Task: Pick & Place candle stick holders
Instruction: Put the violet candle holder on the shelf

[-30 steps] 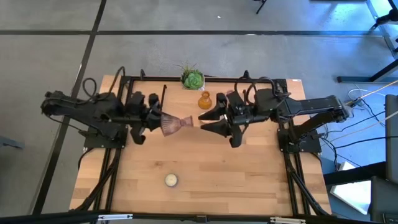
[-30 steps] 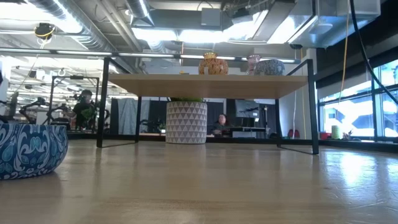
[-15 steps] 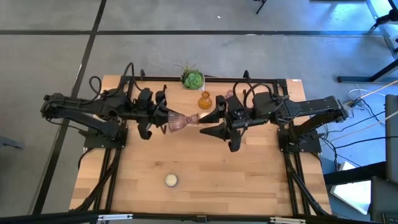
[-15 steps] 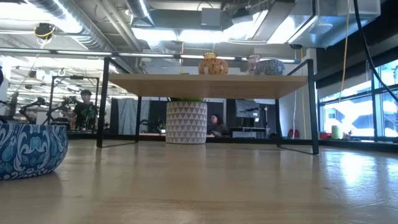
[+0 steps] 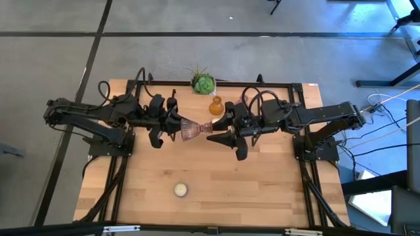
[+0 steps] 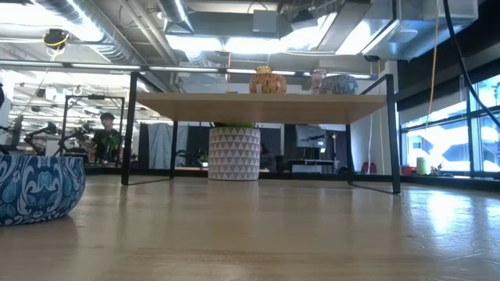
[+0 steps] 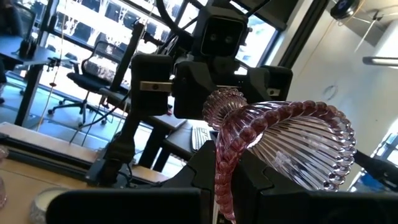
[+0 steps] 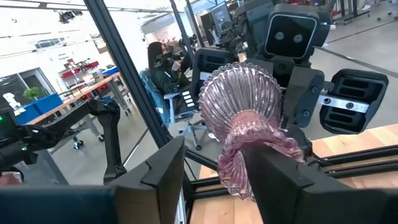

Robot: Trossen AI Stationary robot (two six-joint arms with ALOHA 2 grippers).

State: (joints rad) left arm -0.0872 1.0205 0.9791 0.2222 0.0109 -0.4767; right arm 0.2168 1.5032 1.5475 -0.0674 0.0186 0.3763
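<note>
Nearest you on the wooden table [image 5: 216, 177], one low cream-white candle stick holder [image 5: 180, 190] sits alone, a little left of centre and well apart from both arms.

Farther back, above the middle of the table, your two arms meet over one pinkish-purple glass candle stick holder [image 5: 194, 129], which is held on its side in the air. The left gripper [image 5: 172, 124] is clamped on its flared end; in the left wrist view the ribbed glass [image 7: 280, 146] fills the space between the dark fingers [image 7: 205, 165]. The right gripper [image 5: 220, 129] comes in from the right with its jaws apart, one finger [image 8: 163, 167] on each side of the piece's other ruffled end [image 8: 249, 140]; you cannot tell whether they touch the glass.

Beyond that, near the far edge, you have one amber glass holder [image 5: 215, 105] standing upright, and just behind it one green spiky plant [image 5: 203, 82].

In the low view, one blue patterned bowl [image 6: 39, 187] sits at the left, and one person [image 6: 105, 136] shows in the room behind.
</note>
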